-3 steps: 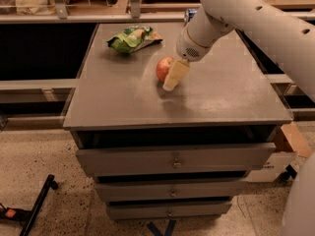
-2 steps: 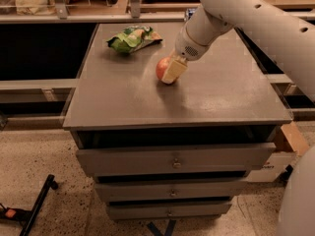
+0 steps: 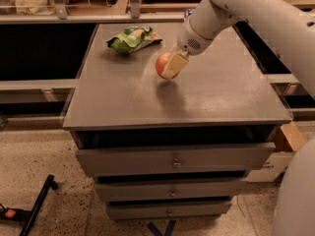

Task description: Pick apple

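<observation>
The apple [image 3: 160, 64] is small, round and red-orange, in the middle of the camera view, just above the grey cabinet top [image 3: 221, 95]. Its shadow lies on the top a little in front of it. My gripper [image 3: 168, 69] comes down from the white arm at the upper right and is shut on the apple. One cream-coloured finger [image 3: 173, 66] covers the apple's right side. The other finger is hidden behind the apple.
A green snack bag [image 3: 132, 38] lies at the back left of the cabinet top. The cabinet has three drawers [image 3: 172, 160] in front. A cardboard box [image 3: 288, 139] stands on the floor at the right, a black tool [image 3: 35, 205] at the lower left.
The gripper has closed in on the apple and risen slightly with it. The apple now sits a little higher in view, apart from its shadow.
</observation>
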`<move>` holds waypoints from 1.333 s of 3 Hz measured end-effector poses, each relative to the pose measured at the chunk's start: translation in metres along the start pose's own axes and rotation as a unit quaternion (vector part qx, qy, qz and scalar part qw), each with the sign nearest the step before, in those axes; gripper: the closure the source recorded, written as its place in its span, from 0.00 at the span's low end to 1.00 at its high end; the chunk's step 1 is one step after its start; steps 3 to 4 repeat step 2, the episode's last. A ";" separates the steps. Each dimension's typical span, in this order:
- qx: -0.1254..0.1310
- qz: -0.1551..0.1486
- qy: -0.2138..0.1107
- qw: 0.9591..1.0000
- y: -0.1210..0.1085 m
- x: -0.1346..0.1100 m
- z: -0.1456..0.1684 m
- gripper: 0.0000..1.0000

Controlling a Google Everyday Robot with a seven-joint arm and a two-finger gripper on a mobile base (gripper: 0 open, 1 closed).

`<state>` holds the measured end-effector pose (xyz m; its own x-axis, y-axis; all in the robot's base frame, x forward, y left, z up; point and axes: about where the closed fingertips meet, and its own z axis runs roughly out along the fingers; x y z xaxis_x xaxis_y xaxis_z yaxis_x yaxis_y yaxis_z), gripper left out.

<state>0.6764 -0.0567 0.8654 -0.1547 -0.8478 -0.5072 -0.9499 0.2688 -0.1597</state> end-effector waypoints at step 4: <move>0.002 -0.020 -0.043 0.999 -0.005 -0.010 -0.068 1.00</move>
